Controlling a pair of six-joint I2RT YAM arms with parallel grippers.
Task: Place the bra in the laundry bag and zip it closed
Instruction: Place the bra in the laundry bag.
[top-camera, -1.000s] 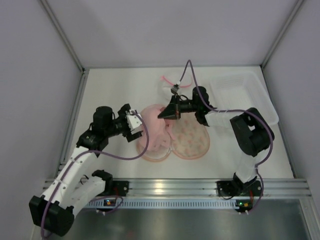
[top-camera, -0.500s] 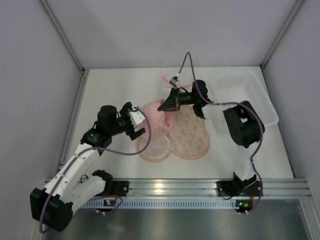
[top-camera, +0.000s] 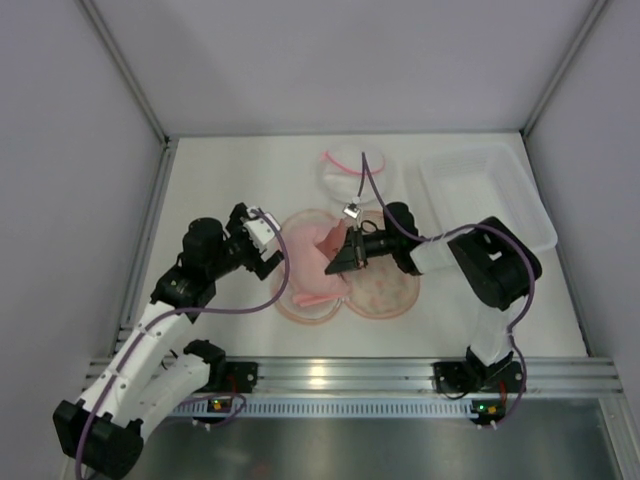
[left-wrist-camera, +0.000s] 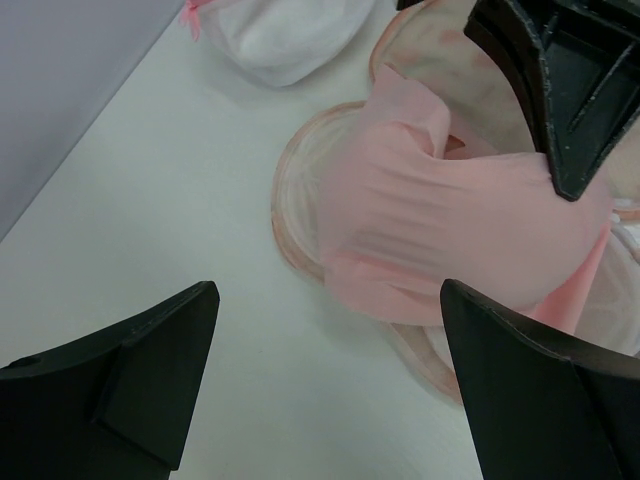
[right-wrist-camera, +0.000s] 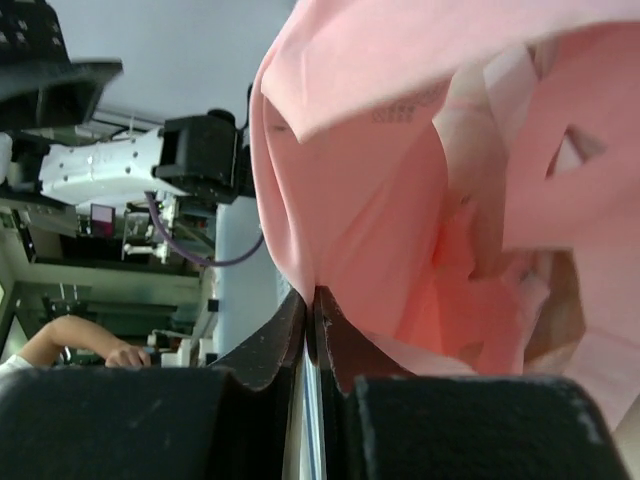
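Observation:
The laundry bag (top-camera: 392, 287) lies open on the table, printed half on the right, mesh-lined half on the left. The salmon-pink bra (top-camera: 318, 268) is draped over its left half. My right gripper (top-camera: 338, 263) is shut on a fold of the bra, low over the bag's middle. In the right wrist view the bra (right-wrist-camera: 400, 190) fills the upper right of the frame and the closed jaws pinch its fabric at my right gripper (right-wrist-camera: 312, 297). My left gripper (top-camera: 262, 243) is open and empty, just left of the bag. In the left wrist view my left gripper (left-wrist-camera: 325, 300) faces the bra (left-wrist-camera: 440, 220) and the bag rim (left-wrist-camera: 288, 225).
A white mesh round pouch with a pink rim (top-camera: 350, 172) lies behind the bag and also shows in the left wrist view (left-wrist-camera: 285, 40). A clear plastic tray (top-camera: 490, 195) stands at the back right. Frame posts and walls bound the table.
My right gripper has come down and nearer with the bra, from above the bag's far edge onto its left half. My left gripper has barely moved.

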